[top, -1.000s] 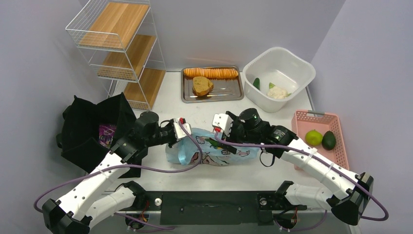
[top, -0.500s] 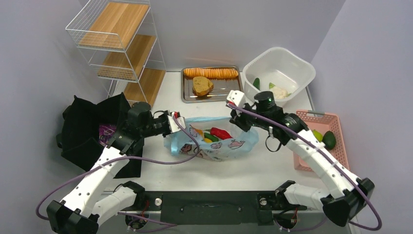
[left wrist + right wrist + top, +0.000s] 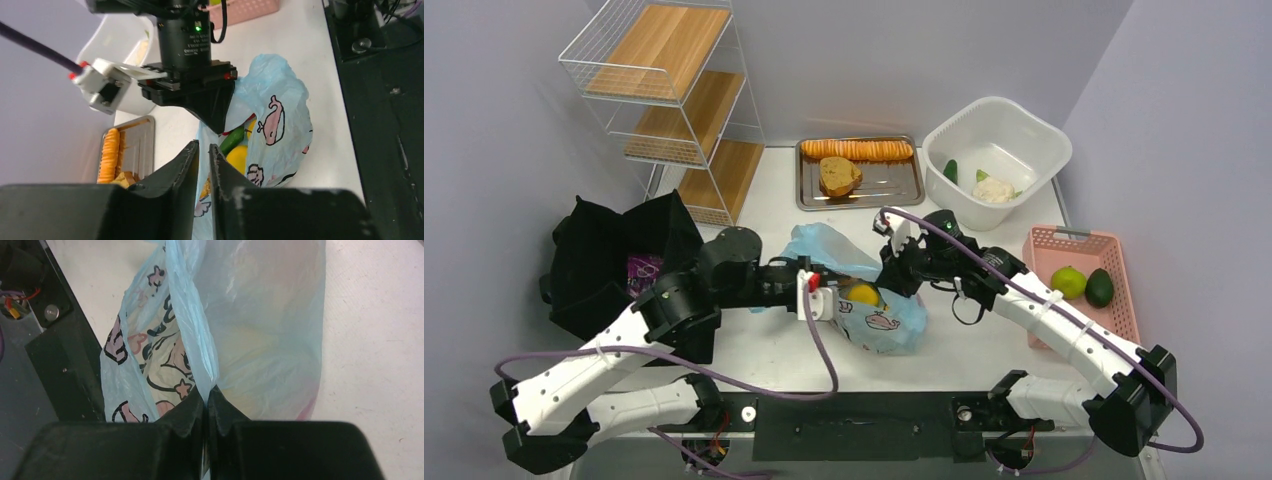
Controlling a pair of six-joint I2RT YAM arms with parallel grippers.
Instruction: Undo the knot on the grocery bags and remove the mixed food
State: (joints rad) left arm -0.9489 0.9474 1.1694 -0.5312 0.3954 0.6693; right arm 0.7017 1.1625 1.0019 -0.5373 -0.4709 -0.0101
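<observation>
While the right tool (image 3: 206, 392) pinches a fold of the bag (image 3: 879, 320) rim and holds it up, the left tool (image 3: 204, 147) sits at the bag's left side, its jaws slightly parted around nothing. Resting on the table (image 3: 954, 355), the bag has its mouth open toward the left tool, and no knot shows. 1 lemon (image 3: 862, 294) and 1 green piece (image 3: 232, 140) lie just inside that mouth, straight ahead of the left tool. That looks the nearer arm for reaching in.

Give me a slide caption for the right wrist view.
Right gripper shut on a fold of the pale blue plastic bag, white table behind.
</observation>
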